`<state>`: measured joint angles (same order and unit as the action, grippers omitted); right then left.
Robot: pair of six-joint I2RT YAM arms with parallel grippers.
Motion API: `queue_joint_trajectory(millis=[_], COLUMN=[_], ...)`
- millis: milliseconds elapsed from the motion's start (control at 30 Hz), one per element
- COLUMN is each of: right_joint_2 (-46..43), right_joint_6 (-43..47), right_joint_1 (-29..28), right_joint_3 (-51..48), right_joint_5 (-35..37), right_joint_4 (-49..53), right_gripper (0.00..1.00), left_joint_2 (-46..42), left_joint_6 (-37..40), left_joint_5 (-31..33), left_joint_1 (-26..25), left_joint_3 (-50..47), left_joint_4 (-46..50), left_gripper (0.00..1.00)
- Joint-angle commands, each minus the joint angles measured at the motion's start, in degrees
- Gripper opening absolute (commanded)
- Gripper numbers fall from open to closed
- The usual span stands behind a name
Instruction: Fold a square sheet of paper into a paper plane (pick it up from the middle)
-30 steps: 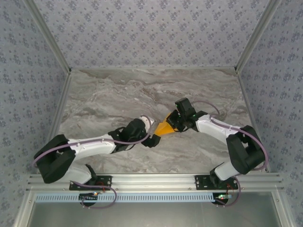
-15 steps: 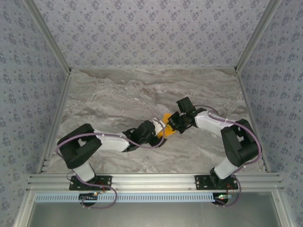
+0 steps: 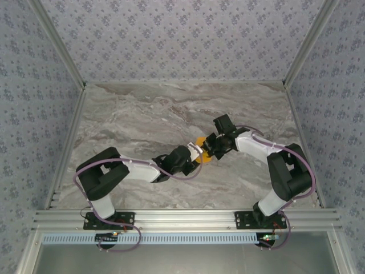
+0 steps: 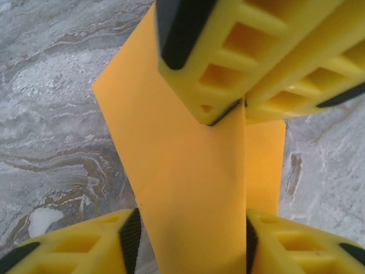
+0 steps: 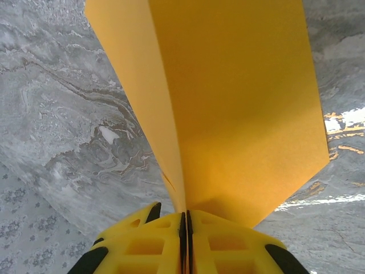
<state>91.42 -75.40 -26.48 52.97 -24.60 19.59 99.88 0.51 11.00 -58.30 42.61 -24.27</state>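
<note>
My right claw (image 5: pixel 185 217) clenched the folded orange paper (image 5: pixel 239 114); left claw (image 4: pixel 191 234) straddled its edges, unclosed. Open table (image 3: pixel 131 114) around; paper's base cropped.

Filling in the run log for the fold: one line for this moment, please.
right pincer: shut on orange paper | left pincer: open, astride the paper

A purpose-built robot test cell, of the kind kept in a lab, is indicated. A marble-patterned table (image 3: pixel 131 114) is closed in on three sides by walls (image 3: pixel 182 40) papered in a small floral print and framed with metal struts. At the near edge, a left arm (image 3: pixel 137 170) and a right arm (image 3: pixel 262 149) are bolted to what appears to be an aluminium rail (image 3: pixel 188 217).
</note>
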Motion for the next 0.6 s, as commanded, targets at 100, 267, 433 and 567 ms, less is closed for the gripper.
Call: queue_joint_trajectory(millis=[100, 267, 433, 567], right_joint_2=[1.3, 1.3, 0.8, -0.2], right_joint_6=[1.9, 4.5, 6.9, 9.9], right_joint_1=[0.7, 0.8, 1.5, 2.3], right_joint_3=[2.1, 3.4, 3.7, 3.2], right_joint_5=[-1.1, -1.1, -0.8, -0.8], right_joint_4=[2.9, 4.5, 5.3, 5.0], right_gripper=[0.20, 0.39, 0.53, 0.60], left_joint_2=[0.7, 1.3, 1.5, 1.6], left_joint_6=[0.5, -0.4, -2.6, -6.3], left_joint_5=[0.4, -0.8, -2.6, -4.8], left_joint_1=[-0.6, -0.5, -0.4, -0.1], left_joint_3=[1.0, 1.0, 0.6, -0.1], left_joint_4=[-1.4, -1.5, -1.9, -3.1], left_gripper=[0.35, 0.25, 0.21, 0.20])
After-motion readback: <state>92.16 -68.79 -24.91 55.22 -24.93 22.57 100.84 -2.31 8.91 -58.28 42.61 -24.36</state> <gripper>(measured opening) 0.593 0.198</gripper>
